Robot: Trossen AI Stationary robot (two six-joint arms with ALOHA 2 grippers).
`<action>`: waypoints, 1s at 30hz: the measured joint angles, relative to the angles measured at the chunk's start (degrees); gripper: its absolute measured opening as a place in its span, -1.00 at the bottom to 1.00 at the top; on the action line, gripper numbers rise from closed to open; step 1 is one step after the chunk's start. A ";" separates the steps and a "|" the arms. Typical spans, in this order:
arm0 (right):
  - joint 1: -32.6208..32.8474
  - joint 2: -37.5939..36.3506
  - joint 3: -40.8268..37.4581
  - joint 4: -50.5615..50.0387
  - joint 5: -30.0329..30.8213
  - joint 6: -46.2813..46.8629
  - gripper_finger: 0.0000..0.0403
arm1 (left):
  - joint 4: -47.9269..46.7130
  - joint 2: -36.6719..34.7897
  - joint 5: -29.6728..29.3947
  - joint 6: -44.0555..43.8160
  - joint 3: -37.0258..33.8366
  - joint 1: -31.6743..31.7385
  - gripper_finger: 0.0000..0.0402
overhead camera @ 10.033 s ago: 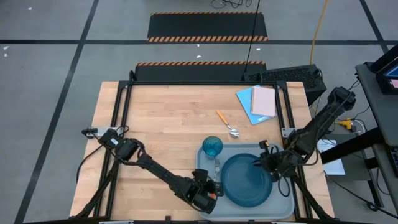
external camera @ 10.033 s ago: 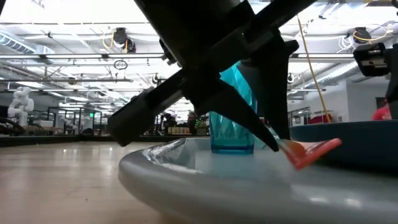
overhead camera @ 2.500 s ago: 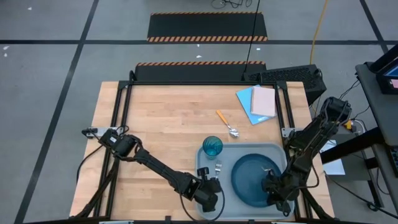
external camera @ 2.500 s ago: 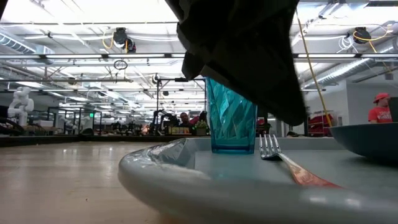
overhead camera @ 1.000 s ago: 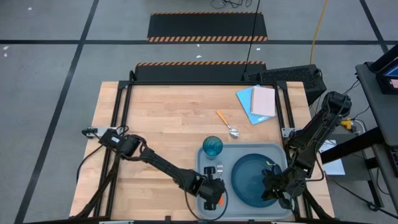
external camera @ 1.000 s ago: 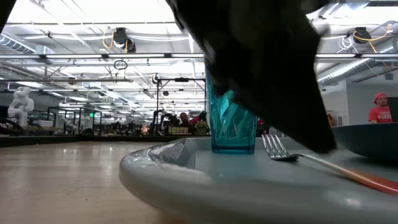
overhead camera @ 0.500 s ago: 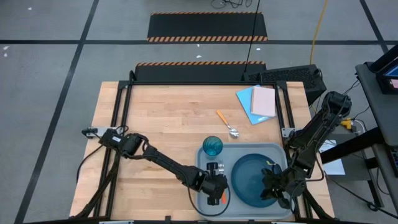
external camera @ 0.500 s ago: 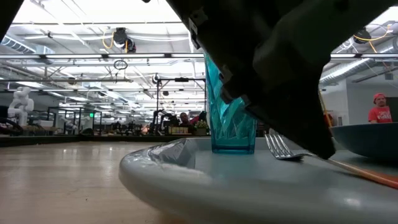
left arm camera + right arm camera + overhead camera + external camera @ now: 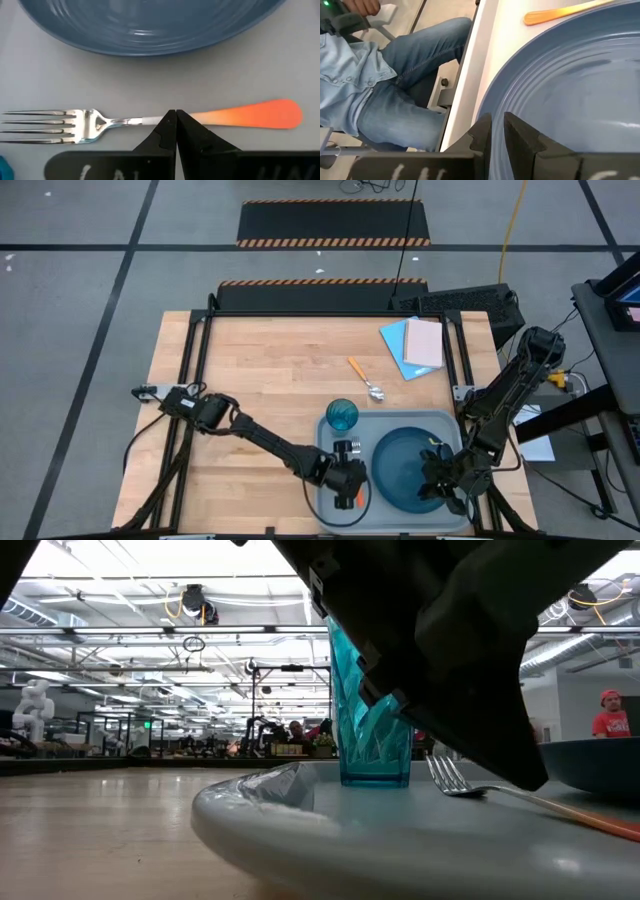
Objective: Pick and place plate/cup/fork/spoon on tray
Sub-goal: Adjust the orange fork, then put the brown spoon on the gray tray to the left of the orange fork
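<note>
The grey-blue tray (image 9: pixel 330 515) lies at the table's near right. On it are the teal plate (image 9: pixel 400 470), the cup (image 9: pixel 341 416) at its far left corner, and the fork (image 9: pixel 90 122), which lies flat between cup and plate. My left gripper (image 9: pixel 175 114) is shut, its tips down at the fork's middle. My right gripper (image 9: pixel 496 120) is shut on the plate's rim at the plate's near right side (image 9: pixel 440 480). The spoon (image 9: pixel 365 380) lies on the bare table beyond the tray. My left gripper has its shut fingertips (image 9: pixel 169 125) on the fork's neck (image 9: pixel 150 120), where silver meets the orange handle. They come slanting down from the table's left, across the fork, which lies flat on the tray. My right gripper pinches the plate's rim (image 9: pixel 492 102), one finger inside the plate and one outside. It comes slanting down from the table's right; whether the plate lies flat on the tray does not show.
Blue and pink sheets (image 9: pixel 415 345) lie at the far right of the table. A person in jeans (image 9: pixel 405 75) sits close to the table's edge beside the tray. The left half of the tabletop (image 9: pixel 250 370) is bare wood.
My left gripper, still shut, has crept a little toward the plate, and the fork has slid slightly with it on the tray. My right gripper has moved to the plate's near right side, and the plate has shifted to the right.
</note>
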 joint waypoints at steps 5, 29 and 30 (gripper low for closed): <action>-0.05 0.00 0.00 0.00 0.00 -1.07 -0.79 | 0.30 0.00 -0.04 0.42 0.02 0.10 -0.97; -10.43 -1.32 -0.02 0.00 7.17 -8.25 -0.79 | 0.59 -7.07 -0.94 7.43 -0.04 -0.61 -0.97; -12.29 -1.94 -0.02 -0.19 7.74 -9.35 -0.79 | 0.73 -8.02 -1.72 7.89 0.02 -0.58 -0.97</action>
